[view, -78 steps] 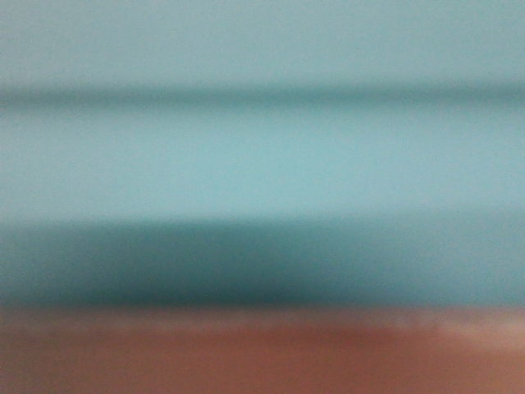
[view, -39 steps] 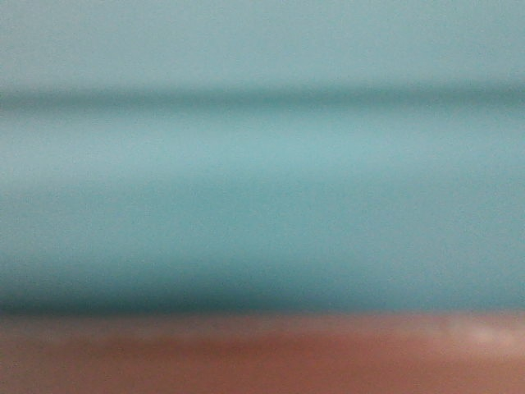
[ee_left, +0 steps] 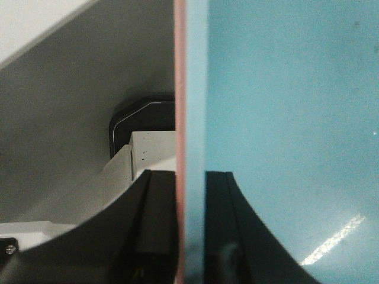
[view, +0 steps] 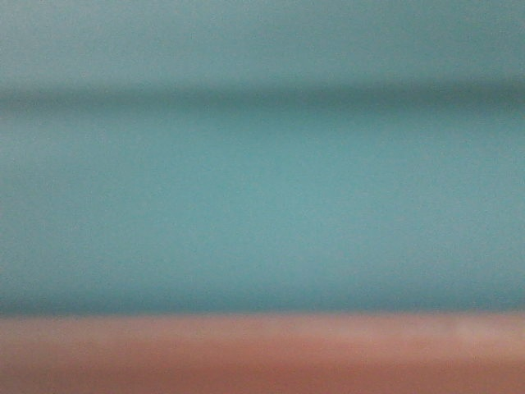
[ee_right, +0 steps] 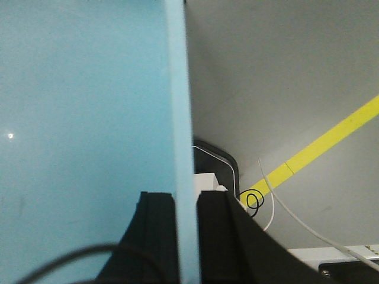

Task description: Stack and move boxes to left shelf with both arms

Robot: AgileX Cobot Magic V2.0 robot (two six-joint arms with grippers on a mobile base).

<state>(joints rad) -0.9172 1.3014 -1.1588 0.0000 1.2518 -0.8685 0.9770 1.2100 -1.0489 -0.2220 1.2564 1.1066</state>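
Stack step is looking complete: aqua tub [ee_left: 284,118] is sitting nested inside pink tub [ee_left: 180,89], whose rim is showing as a thin strip against the aqua wall. Left gripper [ee_left: 189,177] is pinching that doubled wall, one finger on each face; right gripper [ee_right: 185,198] is clamping the opposite wall, where only aqua is showing. Judging the carry toward the left shelf as the step in hand; the shelf itself is not appearing in any view. Front camera is being filled edge to edge by blurred aqua over a pink band, so the stack is hanging close in front of it and is blocking all forward sight. Next move is calling for both arms travelling leftward together, keeping the walls level and the pinches matched. Grey floor [ee_right: 284,71] with a yellow tape line [ee_right: 331,139] is lying open under the right side; a white cable [ee_right: 296,213] is trailing near that gripper and could be snagging
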